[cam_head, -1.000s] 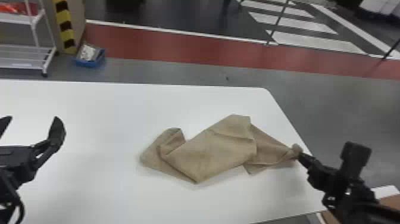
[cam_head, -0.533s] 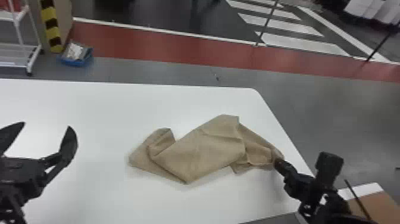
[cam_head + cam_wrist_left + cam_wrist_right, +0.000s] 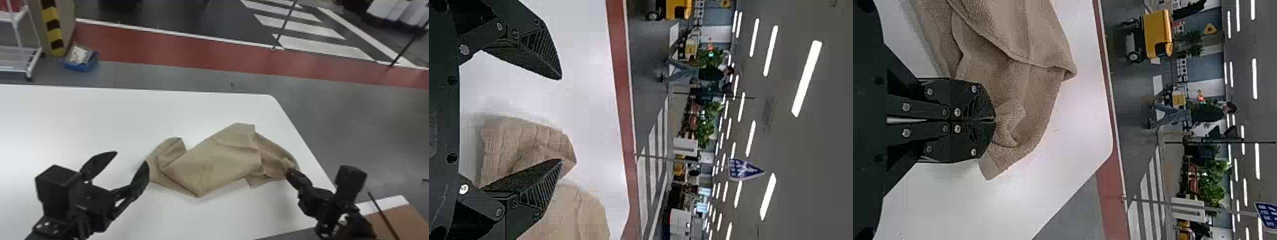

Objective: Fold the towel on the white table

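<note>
The tan towel (image 3: 217, 159) lies rumpled and partly folded over on the white table (image 3: 95, 121). At its left end my left gripper (image 3: 131, 158) stands open, one finger close by the cloth. The left wrist view has this gripper (image 3: 560, 120) with its fingers wide apart and the towel (image 3: 524, 140) partly behind one of them. At the towel's right end is my right gripper (image 3: 291, 174), pinching a bunched edge. In the right wrist view the closed right gripper (image 3: 994, 120) has towel fabric (image 3: 1018, 75) at its tips.
The table's right edge (image 3: 301, 137) runs close by the right gripper. A brown board (image 3: 395, 220) with a white border is at the lower right. Beyond the table stand a white rack (image 3: 19, 57) and a blue bin (image 3: 81, 62) on the floor.
My left gripper has come in rightward to the towel's left end, still open. The right gripper keeps its hold at the right end, and the head view has shifted slightly.
</note>
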Motion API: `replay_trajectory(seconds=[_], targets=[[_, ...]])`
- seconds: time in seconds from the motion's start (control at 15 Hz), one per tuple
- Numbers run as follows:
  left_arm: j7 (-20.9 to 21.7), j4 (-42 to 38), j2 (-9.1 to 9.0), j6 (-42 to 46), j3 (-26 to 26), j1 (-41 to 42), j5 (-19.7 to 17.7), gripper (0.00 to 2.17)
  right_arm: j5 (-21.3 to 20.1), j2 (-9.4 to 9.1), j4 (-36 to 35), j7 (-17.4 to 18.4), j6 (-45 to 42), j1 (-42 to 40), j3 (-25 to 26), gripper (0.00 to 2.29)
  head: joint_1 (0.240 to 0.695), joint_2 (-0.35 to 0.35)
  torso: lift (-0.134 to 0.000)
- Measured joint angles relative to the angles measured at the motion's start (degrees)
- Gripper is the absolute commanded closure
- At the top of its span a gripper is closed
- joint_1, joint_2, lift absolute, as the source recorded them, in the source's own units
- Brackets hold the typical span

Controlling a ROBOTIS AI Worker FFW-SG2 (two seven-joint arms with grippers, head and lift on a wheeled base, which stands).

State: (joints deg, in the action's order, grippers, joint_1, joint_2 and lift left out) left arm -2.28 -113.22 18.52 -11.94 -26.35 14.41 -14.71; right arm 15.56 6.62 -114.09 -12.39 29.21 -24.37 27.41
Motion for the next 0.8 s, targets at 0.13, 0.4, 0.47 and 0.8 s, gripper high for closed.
replay_trajectory(seconds=[0.13,0.4,0.47,0.8], targets=[[1.9,1.1,-0.10,-3.1,-3.1,-1.8,-0.4,0.35,0.0,-0.22,-0.2,0.0,-0.2,-0.3,-0.5,1.77,0.695,-0.350,-0.120],[2.8,2.8,-0.45,-7.0,-8.0,-4.2,-0.5,0.35,0.0,-0.37,0.2,0.0,-1.3,-0.5,-1.0,1.77,0.695,-0.350,-0.120],[2.8,3.2,-0.59,-7.5,-9.3,-4.6,-0.3,0.35,0.1,-0.38,0.5,0.0,-1.7,-0.5,-1.1,1.77,0.695,-0.350,-0.120],[-0.4,9.3,-4.10,-5.9,-17.5,-8.6,4.2,0.35,0.7,-0.46,1.5,-0.8,-3.5,-0.5,-1.6,1.77,0.695,-0.350,-0.120]])
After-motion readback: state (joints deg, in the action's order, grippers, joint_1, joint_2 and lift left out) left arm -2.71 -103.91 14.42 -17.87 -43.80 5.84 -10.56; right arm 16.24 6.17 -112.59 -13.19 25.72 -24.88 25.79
